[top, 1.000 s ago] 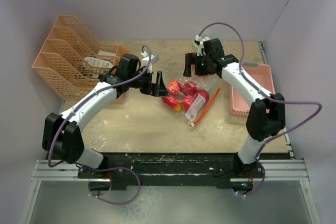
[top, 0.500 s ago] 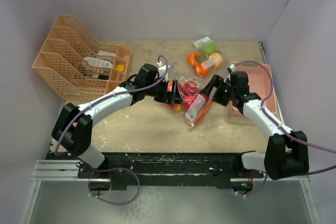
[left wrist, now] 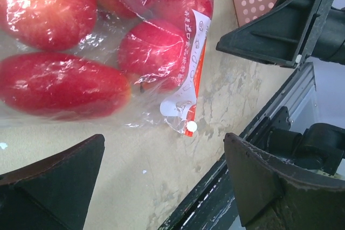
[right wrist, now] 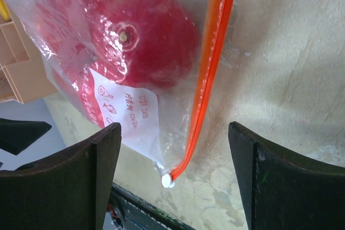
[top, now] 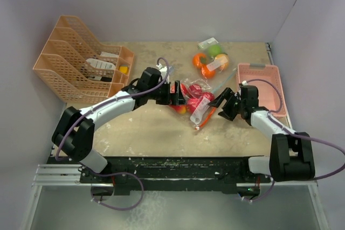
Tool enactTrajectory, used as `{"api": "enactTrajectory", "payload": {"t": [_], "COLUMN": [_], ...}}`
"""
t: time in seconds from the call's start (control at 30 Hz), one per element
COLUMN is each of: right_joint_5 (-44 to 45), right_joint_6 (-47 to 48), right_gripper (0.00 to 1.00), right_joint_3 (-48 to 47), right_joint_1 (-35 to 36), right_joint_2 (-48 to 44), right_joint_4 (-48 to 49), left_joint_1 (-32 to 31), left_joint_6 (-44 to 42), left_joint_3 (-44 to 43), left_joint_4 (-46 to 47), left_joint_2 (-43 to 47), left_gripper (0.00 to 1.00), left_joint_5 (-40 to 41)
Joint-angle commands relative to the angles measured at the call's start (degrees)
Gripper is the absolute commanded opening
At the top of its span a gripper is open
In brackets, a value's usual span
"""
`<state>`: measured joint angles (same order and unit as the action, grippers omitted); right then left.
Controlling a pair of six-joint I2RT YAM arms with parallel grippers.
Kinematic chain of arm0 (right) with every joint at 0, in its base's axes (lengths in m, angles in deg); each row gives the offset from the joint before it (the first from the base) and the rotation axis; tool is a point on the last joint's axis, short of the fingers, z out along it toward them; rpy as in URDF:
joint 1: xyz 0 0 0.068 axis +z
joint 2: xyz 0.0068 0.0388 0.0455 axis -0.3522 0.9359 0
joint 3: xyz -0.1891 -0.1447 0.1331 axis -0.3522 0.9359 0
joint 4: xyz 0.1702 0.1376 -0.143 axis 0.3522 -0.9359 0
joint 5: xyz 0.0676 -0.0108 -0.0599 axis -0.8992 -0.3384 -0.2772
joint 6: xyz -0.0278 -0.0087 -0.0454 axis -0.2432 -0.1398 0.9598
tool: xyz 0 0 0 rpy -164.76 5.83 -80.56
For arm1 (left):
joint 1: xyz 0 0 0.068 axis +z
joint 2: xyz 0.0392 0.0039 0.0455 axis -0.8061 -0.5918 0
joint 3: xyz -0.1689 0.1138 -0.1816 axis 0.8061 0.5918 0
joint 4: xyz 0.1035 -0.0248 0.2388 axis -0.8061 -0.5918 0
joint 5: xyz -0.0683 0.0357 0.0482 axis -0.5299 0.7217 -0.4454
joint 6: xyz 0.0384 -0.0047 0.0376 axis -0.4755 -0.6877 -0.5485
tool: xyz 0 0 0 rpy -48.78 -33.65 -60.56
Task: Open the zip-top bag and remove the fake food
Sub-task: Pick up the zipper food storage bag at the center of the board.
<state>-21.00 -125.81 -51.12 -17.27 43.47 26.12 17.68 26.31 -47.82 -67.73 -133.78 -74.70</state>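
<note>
I'm watching my right end effector (right wrist: 173, 133) hovering over the surface (right wrist: 285, 52), its fingers (right wrist: 64, 187) spread wide either side of the zip-top bag (right wrist: 141, 136) corner. The orange zip strip (right wrist: 213, 52) is running down between them to a white tab (right wrist: 167, 180). Red apples (right wrist: 153, 36) are pressing against clear plastic beside a printed label (right wrist: 121, 106).

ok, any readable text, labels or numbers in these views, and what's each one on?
On the zip-top bag of red fruit, a white label: red print with small pictograms, skewed and blurred in both wrist views, not readable.
On the far bag, white tags: too small to read from the top view.
No other text is visible.
</note>
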Motion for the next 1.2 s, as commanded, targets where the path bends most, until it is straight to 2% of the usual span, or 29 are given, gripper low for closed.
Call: {"api": "enactTrajectory", "payload": {"t": [0.0,0.33,0.37,0.47,0.63,0.8,1.03,1.17], "right_joint_5": [-0.5,-1.0,-1.4,-4.1,-12.5,-15.1,-16.3,-16.6], "right_joint_6": [0.0,4.1,4.2,4.2,3.0,2.8,-0.8,-5.6], "right_gripper": [0.81,0.8,0.77,0.61,0.25,0.01,0.0,0.0], "right_joint_3": [-0.4,-0.3,-0.2,-0.3,-0.5,-2.6,-9.3,-14.9], "right_joint_1": [-0.5,-0.5,-0.5,-0.5,-0.4,0.0,0.2,0.2], "right_joint_2": [1.9,10.7,11.0,12.1,13.8,10.5,3.3,1.9], "right_joint_4": [5.1,13.6,14.4,17.8,27.6,28.2,23.6,21.4], "left_joint_1": [0.1,0.1,0.1,0.1,0.1,0.1,-0.2,-2.7], "left_joint_6": [1.0,0.8,0.8,0.4,-0.3,-1.0,-3.6,-9.3], "left_joint_3": [1.3,1.5,1.4,0.8,-0.9,-1.9,-4.7,-8.0], "left_joint_4": [1.4,0.9,0.9,0.5,-0.3,-1.0,-3.5,-5.4], "left_joint_2": [4.5,5.4,5.5,5.4,4.3,3.9,4.9,7.6], "left_gripper": [0.96,0.96,0.96,0.96,0.96,0.96,0.98,0.99], "left_joint_5": [2.0,2.2,2.2,2.4,2.3,2.5,2.5,8.1]}}
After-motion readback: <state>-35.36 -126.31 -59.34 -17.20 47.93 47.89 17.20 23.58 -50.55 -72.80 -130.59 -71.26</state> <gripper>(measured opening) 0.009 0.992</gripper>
